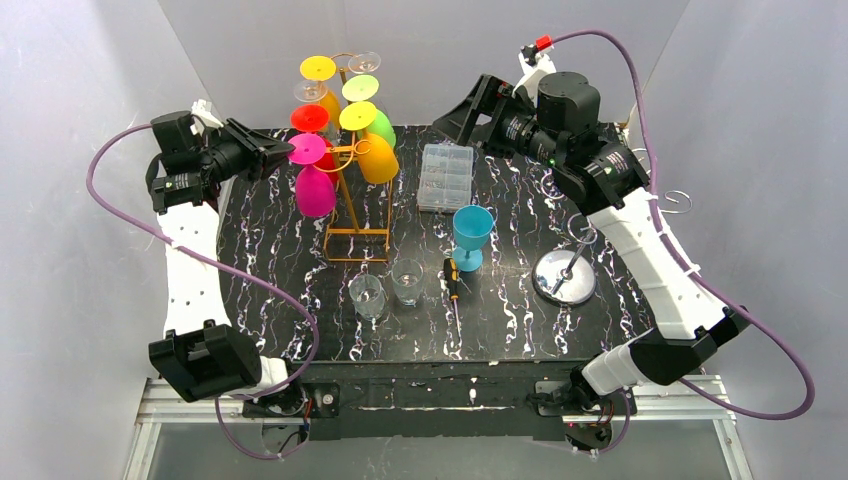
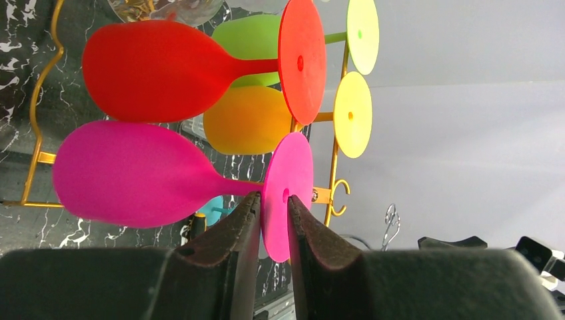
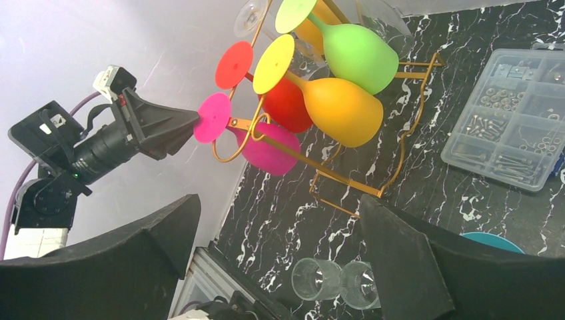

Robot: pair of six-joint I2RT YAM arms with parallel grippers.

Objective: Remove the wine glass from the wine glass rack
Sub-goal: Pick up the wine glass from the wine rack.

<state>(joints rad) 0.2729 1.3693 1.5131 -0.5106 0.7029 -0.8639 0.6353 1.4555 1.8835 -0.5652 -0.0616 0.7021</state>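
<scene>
Counter (image 1: 300,300): black marbled. Gold wine glass rack (image 2: 45,158) stands far left of centre with coloured glasses hanging bowl-down. Right claw (image 3: 278,203): high at far right, jaws wide, holding nothing. Magenta wine glass (image 2: 133,173): on the rack's nearest left hook. Left claw (image 2: 273,200): narrow, pinching this glass's foot disc from the left.

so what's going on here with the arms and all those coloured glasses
The left gripper has its fingers on either side of the round foot of the pink wine glass, apparently pinching it. The glass hangs on the gold wine glass rack among other coloured glasses and has not been lifted off yet. The right gripper hangs open above the table, away from the rack, holding nothing.
</scene>
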